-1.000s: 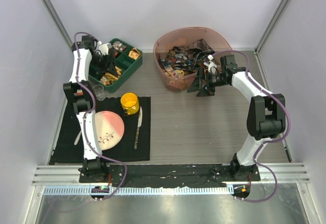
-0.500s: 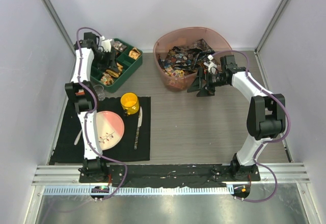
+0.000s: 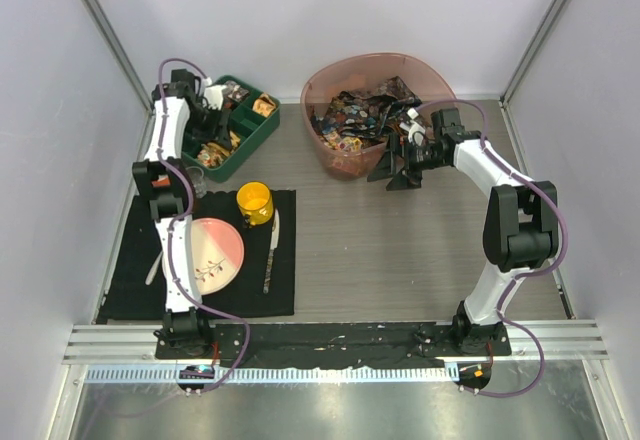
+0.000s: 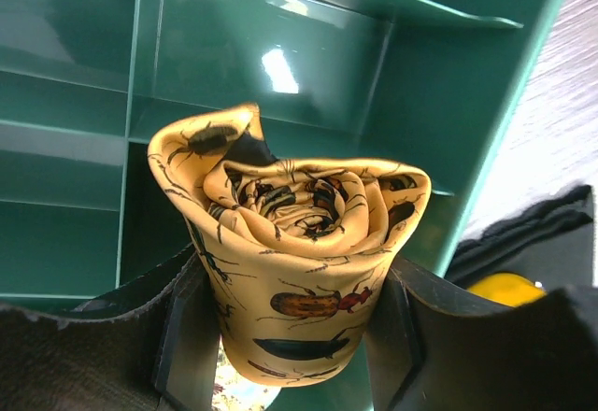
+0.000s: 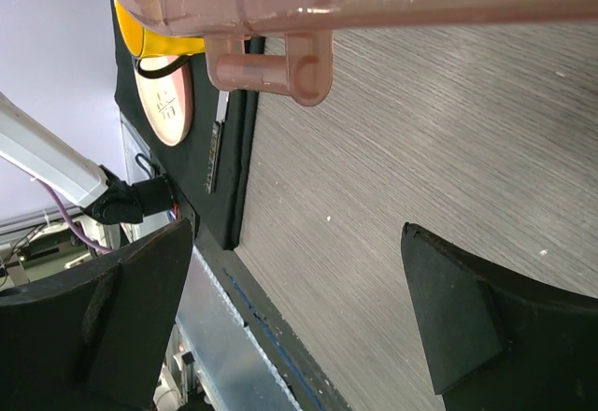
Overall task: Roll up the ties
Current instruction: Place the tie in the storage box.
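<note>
1. Left jaws: clenched on a rolled yellow-orange tie [image 4: 299,243]. In the left wrist view the roll fills the centre of the frame, pinched from left and right, one jaw touching each flank.
2. The roll is a tight spiral with its coiled end facing the camera. A loose corner of fabric sticks up at its upper left, and I can read beetle prints on the cloth.
3. Behind the roll, across the top and left of that view, are the dividers of the green tray [image 4: 280,47]. I cannot tell whether the roll touches the tray floor.
4. Top view: the left arm reaches to the upper left of the frame, its jaws over the tray.
5. Right jaws: released, spread wide, nothing between them. The right wrist view shows only bare grey surface [image 5: 420,149] in the gap.
6. The right jaws hang well above the table, just beside the near wall of the pink tub [image 3: 375,65], right of centre in the top view.
7. The dark printed ties [image 3: 365,115] lie heaped inside the tub, apart from the right jaws.
</note>
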Motion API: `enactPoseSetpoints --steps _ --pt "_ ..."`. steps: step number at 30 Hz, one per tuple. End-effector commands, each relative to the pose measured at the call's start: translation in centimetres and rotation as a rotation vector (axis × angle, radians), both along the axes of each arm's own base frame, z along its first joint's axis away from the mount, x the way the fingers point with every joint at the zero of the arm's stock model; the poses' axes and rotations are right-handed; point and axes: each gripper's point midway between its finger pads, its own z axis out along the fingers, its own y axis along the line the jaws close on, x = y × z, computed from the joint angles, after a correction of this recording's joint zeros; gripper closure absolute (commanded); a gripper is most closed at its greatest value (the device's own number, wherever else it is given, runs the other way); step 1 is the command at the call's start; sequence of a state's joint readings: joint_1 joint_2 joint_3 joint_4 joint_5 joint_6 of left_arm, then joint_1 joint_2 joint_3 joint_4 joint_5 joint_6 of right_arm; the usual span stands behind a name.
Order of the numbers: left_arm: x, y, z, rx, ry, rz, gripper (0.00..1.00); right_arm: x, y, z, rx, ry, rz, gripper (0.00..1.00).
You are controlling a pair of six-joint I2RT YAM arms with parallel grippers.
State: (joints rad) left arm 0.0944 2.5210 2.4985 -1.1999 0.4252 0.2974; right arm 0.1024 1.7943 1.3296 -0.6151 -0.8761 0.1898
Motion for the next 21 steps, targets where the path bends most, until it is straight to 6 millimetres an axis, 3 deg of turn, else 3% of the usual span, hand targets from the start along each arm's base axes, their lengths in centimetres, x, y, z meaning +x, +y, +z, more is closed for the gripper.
enactPoseSetpoints --steps 1,7,14,17,18,21 --pt "0.3 1.9 -2.1 0.109 0.015 -0.008 1.0 1.2 -0.1 1.2 -0.005 -0.058 -0.003 0.01" --pt "1.0 2.5 -4.0 0.241 -0.006 -0.052 1.0 1.4 -0.1 1.0 -0.007 -0.057 -0.003 0.01" --pt "1.3 2.3 -6.6 0.281 0.02 -0.062 0.96 1.2 -0.2 1.0 -0.017 -0.057 -0.003 0.01" --pt "0.9 2.1 -7.5 0.279 0.047 -0.071 0.76 1.0 -0.4 1.0 -0.017 -0.054 -0.004 0.01" --pt "0.8 2.0 -7.3 0.277 0.049 -0.076 0.61 0.9 -0.4 1.0 -0.018 -0.05 -0.004 0.01" --pt "0.9 1.5 -5.7 0.287 0.019 -0.101 0.46 1.1 -0.8 1.1 -0.016 -0.053 -0.013 0.01"
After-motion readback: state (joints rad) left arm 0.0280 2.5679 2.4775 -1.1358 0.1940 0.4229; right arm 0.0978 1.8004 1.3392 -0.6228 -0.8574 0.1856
